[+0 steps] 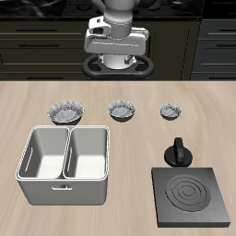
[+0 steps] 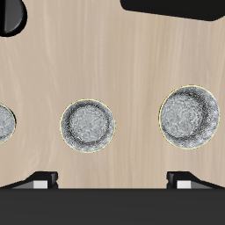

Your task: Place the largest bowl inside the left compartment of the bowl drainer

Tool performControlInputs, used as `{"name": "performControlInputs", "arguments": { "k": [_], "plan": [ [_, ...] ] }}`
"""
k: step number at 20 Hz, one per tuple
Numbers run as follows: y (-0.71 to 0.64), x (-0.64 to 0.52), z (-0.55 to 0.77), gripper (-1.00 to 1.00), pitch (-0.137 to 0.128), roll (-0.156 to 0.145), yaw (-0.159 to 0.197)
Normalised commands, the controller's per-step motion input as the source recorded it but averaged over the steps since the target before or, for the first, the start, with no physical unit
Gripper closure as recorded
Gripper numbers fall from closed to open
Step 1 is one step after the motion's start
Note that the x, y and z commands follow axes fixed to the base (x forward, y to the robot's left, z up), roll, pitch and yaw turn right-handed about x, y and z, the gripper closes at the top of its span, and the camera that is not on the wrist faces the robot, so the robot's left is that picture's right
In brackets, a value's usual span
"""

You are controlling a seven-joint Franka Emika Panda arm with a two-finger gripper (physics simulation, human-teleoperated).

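Three speckled grey bowls stand in a row across the middle of the table. The largest bowl (image 1: 67,112) is at one end, just behind the bowl drainer (image 1: 64,189); it also shows in the wrist view (image 2: 189,116). The drainer is a light grey bin with two empty wells; its left compartment (image 1: 41,155) is the one nearer the table's side edge. My gripper (image 1: 118,66) hangs high over the table's back edge, behind the medium bowl (image 1: 123,111). It is open and empty, with its fingertips (image 2: 39,181) wide apart in the wrist view.
The medium bowl (image 2: 87,125) and the smallest bowl (image 1: 171,112) stand beside the largest one. A black square stove plate (image 1: 191,195) lies near the front edge, with its black control knob (image 1: 177,152) just behind it. Dark cabinets stand behind the table.
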Motion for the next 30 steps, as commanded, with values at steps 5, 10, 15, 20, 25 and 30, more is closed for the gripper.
{"name": "performControlInputs", "arguments": {
  "k": [5, 10, 15, 20, 25, 30],
  "plan": [
    [-0.32, 0.07, -0.01, -1.00, 0.000, -0.001, 0.005],
    [-0.34, 0.02, 0.06, -1.00, -0.018, -0.032, 0.019],
    [-0.53, 0.07, 0.06, -1.00, -0.015, -0.045, 0.018],
    [-0.49, 0.04, -0.01, -1.00, -0.017, -0.027, 0.034],
    [-0.41, 0.08, -0.08, -1.00, 0.005, -0.021, 0.034],
    [0.05, 0.01, -0.10, -1.00, -0.002, 0.020, 0.037]
  ]
}}
